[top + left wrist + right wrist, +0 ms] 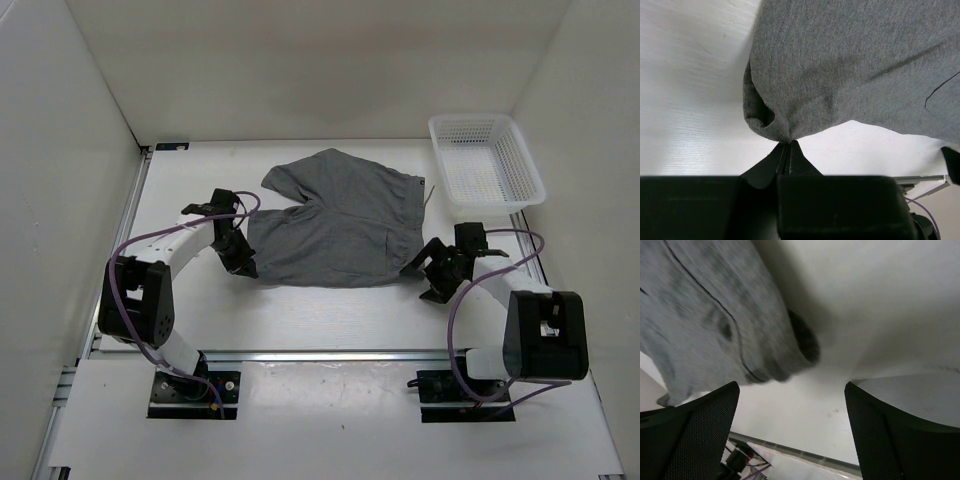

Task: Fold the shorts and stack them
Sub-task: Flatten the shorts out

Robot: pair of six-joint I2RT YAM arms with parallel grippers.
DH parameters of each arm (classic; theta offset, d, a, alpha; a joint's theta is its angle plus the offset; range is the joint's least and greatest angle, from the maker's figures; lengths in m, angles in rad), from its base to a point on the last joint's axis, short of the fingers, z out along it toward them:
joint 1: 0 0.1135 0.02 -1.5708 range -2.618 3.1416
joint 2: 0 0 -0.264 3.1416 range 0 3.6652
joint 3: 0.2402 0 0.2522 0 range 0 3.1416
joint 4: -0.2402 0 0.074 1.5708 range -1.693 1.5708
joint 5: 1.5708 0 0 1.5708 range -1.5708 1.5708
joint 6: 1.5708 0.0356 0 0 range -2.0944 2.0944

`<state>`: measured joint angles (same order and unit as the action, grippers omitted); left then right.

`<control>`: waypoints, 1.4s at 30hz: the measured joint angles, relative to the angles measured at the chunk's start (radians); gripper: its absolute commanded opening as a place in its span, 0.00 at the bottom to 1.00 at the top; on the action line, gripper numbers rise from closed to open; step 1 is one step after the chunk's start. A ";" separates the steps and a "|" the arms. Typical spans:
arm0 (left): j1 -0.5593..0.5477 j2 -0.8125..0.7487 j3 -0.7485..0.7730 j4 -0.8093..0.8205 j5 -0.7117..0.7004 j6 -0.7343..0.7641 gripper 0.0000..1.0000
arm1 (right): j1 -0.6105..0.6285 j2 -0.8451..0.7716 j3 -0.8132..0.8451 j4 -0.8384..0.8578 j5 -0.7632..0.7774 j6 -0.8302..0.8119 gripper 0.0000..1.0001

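Left gripper [788,150], arm bent at centre left, pinches the shorts' [335,220] corner; right gripper [423,279] gapes beside their lower-right edge.

I see a white mesh basket [527,158] at the upper right of the top view, standing upright on the far right corner of the white table [330,315]. Plain white walls [300,60] close the table in at the back and on both sides. A metal rail [330,354] crosses the lower middle along the near edge. A small black bracket [172,146] sits at the upper left corner. My left wrist view shows bare tabletop [685,100] at its left.
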<state>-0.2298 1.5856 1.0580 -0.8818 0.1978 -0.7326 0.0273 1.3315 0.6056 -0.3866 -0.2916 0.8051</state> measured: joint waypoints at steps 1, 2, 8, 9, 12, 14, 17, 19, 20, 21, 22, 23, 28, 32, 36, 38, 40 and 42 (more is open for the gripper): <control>-0.001 0.000 0.000 0.000 0.000 0.000 0.10 | 0.000 0.024 0.013 0.019 -0.003 0.005 0.89; -0.001 0.000 0.000 0.000 0.000 0.000 0.10 | 0.000 0.047 0.028 0.033 -0.006 0.010 0.84; -0.002 0.000 0.000 0.000 -0.001 0.000 0.10 | 0.023 0.181 0.118 0.115 0.011 0.038 0.52; -0.002 0.000 0.000 0.000 -0.001 0.000 0.10 | 0.027 0.191 0.126 0.119 0.026 0.035 0.45; -0.002 0.000 0.000 0.000 -0.001 0.000 0.10 | 0.035 0.210 0.156 0.088 0.086 0.030 0.30; -0.002 -0.001 0.000 -0.001 -0.001 0.000 0.10 | 0.038 0.209 0.192 0.041 0.130 0.018 0.17; -0.002 -0.007 0.002 -0.003 -0.001 0.000 0.10 | 0.039 0.199 0.259 -0.031 0.193 -0.008 0.00; -0.004 -0.016 0.005 -0.004 0.000 -0.001 0.10 | 0.039 0.177 0.293 -0.084 0.227 -0.024 0.00; -0.006 -0.024 0.005 -0.006 0.001 -0.001 0.10 | 0.040 0.163 0.310 -0.113 0.244 -0.034 0.00; -0.010 -0.035 0.007 -0.009 0.001 -0.003 0.10 | 0.040 0.150 0.326 -0.144 0.257 -0.045 0.27; -0.014 -0.047 0.013 -0.014 0.001 -0.005 0.10 | 0.040 0.137 0.340 -0.174 0.268 -0.058 0.46; -0.018 -0.059 0.021 -0.018 0.001 -0.009 0.10 | 0.040 0.129 0.352 -0.200 0.278 -0.064 0.50; -0.040 -0.071 0.093 -0.029 0.000 -0.018 0.10 | 0.040 0.229 0.478 -0.270 0.291 -0.119 0.54; -0.051 -0.040 0.135 -0.027 -0.003 -0.018 0.10 | 0.040 0.455 0.649 -0.272 0.286 -0.144 0.54; -0.056 -0.027 0.137 -0.035 -0.006 -0.018 0.10 | 0.044 0.430 0.596 -0.270 0.306 -0.156 0.51; -0.057 -0.027 0.138 -0.035 -0.010 -0.018 0.10 | 0.045 0.338 0.541 -0.278 0.320 -0.158 0.44; -0.059 -0.027 0.138 -0.035 -0.015 -0.018 0.10 | 0.046 0.214 0.483 -0.282 0.332 -0.161 0.43; -0.062 -0.027 0.138 -0.035 -0.019 -0.018 0.10 | 0.046 0.098 0.438 -0.285 0.341 -0.166 0.46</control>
<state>-0.2920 1.5589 1.1961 -0.9165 0.1791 -0.7502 0.0734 1.4296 1.0435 -0.6712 0.0498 0.6388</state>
